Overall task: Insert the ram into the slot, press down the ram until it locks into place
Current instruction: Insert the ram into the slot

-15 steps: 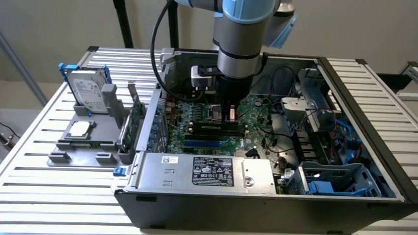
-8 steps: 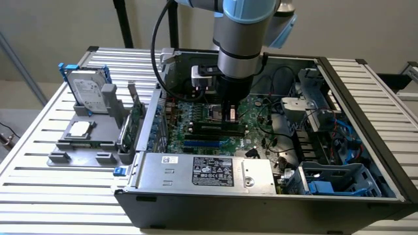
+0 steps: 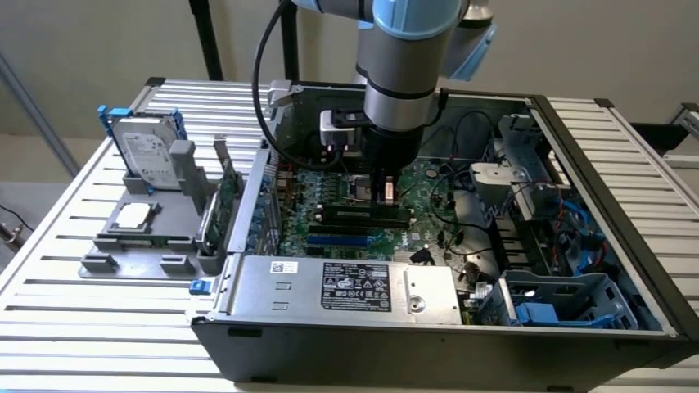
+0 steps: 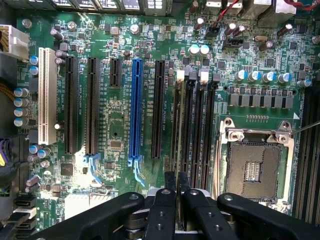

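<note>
My gripper [image 3: 385, 195] hangs low inside the open PC case, over the bank of parallel black memory slots [image 3: 361, 218]. In the wrist view its two black fingers [image 4: 169, 192] stand almost together, and my gripper [image 4: 177, 181] is shut on nothing. The ram is seen edge-on as a thin greenish strip. That strip runs along the outermost memory slot [image 4: 176, 87], the one nearest the expansion slots, with the other black memory slots [image 4: 200, 125] beside it. I cannot tell whether the ram's lower edge is seated in the slot. White end clips [image 4: 180, 75] mark the slots' far ends.
A blue slot [image 4: 135, 107] and black expansion slots [image 4: 158, 107] lie beside the memory bank, with the silver CPU socket [image 4: 255, 165] on the other side. The power supply [image 3: 349, 286] fills the case's front. A grey fixture [image 3: 131, 246] outside holds a hard drive [image 3: 147, 155] and an upright card [image 3: 226, 196].
</note>
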Controlling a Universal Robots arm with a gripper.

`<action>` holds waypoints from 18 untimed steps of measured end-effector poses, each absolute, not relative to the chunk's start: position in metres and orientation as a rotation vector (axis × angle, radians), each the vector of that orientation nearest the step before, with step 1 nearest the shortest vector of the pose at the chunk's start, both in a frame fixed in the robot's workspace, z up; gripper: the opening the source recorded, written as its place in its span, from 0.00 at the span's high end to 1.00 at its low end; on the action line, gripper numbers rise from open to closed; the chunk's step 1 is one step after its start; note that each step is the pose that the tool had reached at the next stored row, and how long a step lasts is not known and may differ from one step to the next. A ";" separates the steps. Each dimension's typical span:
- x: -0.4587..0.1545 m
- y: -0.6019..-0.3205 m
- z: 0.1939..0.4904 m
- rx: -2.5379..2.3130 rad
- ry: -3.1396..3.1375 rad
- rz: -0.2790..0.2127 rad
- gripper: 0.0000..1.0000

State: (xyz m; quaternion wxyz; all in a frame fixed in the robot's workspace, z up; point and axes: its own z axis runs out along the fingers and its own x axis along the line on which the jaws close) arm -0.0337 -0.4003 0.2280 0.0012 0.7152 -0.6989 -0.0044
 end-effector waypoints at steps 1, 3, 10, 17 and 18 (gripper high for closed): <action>-0.034 -0.400 0.228 2.245 -2.194 -0.013 0.87; -0.034 -0.400 0.228 2.245 -2.193 -0.012 0.87; -0.034 -0.400 0.226 2.243 -2.193 -0.010 0.87; -0.034 -0.400 0.226 2.242 -2.194 -0.010 0.85; -0.035 -0.400 0.226 2.242 -2.194 -0.010 0.79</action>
